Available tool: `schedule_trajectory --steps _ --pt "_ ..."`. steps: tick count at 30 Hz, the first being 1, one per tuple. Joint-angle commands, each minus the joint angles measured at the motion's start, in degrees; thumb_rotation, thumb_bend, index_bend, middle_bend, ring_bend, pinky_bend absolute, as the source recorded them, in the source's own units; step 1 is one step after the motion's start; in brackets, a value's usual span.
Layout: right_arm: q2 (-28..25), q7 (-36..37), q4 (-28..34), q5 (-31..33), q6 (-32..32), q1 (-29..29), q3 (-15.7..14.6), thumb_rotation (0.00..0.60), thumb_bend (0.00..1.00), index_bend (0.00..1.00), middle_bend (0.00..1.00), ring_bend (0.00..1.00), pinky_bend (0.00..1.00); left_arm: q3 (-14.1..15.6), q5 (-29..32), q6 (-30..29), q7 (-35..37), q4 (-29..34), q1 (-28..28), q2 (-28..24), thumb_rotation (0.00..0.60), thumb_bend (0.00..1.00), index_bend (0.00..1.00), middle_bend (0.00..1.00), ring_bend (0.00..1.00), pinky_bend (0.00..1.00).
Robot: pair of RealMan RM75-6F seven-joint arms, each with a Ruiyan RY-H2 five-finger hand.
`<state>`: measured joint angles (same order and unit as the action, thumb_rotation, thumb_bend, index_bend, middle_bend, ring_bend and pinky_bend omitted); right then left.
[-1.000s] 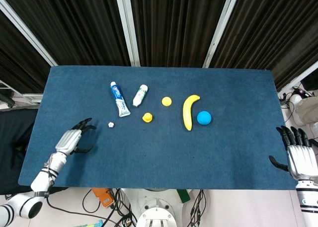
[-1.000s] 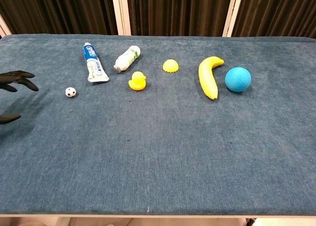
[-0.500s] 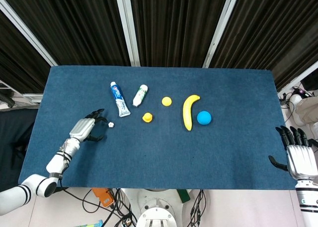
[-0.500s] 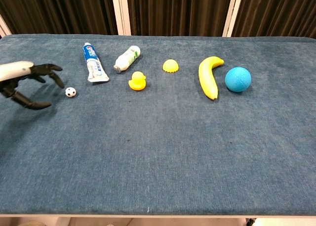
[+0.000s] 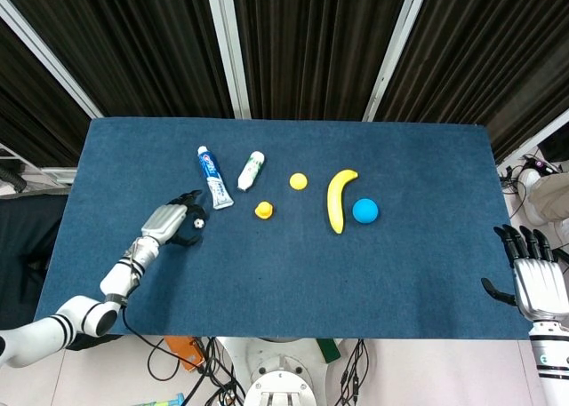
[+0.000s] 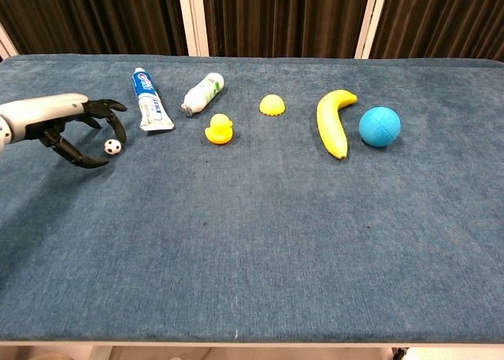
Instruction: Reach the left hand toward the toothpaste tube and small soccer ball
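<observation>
Right hand (image 5: 536, 277) rests at the near right table (image 6: 260, 257) edge, fingers apart, empty, unchanged. Left hand (image 6: 79, 128) has advanced from the left edge over the last second; its fingers (image 6: 110, 112) now arch wide around the small soccer ball (image 6: 113, 146), not visibly touching it. Toothpaste tube (image 6: 151, 100) lies just beyond, near the fingertips. Judgement: reach essentially complete; nothing held.

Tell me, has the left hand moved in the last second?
Yes. The left hand has travelled right across the table toward the toothpaste; its open fingers now curve around the little ball without clearly touching it.
</observation>
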<state>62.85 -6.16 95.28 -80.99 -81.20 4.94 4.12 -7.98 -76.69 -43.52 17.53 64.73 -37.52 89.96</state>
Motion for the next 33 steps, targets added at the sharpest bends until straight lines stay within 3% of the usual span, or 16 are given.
schedule_trajectory --steps 1,21,28,33 --pt "0.00 -0.01 -0.05 -0.02 0.05 0.04 -0.01 0.600 0.35 0.16 0.16 0.10 0.00 -0.10 0.56 0.94 -0.12 -1.30 -0.83 0.74 0.600 0.27 0.39 0.00 0.00 0.12" --pt "0.06 -0.57 0.11 0.17 0.34 0.18 -0.09 0.600 0.35 0.16 0.16 0.10 0.00 -0.05 3.47 4.72 -0.52 -4.00 -2.94 0.58 0.600 0.32 0.44 0.00 0.00 0.12" --pt "0.11 -0.66 0.13 0.07 0.37 0.24 -0.12 0.600 0.35 0.16 0.16 0.10 0.00 -0.02 3.51 4.85 -0.32 -4.33 -3.28 0.43 0.600 0.38 0.55 0.06 0.00 0.12" --pt "0.06 -0.31 0.09 0.14 0.36 0.21 -0.09 0.600 0.35 0.16 0.16 0.10 0.00 -0.33 3.21 3.43 -2.01 1.64 -3.08 -3.93 0.600 0.39 0.56 0.06 0.00 0.12"
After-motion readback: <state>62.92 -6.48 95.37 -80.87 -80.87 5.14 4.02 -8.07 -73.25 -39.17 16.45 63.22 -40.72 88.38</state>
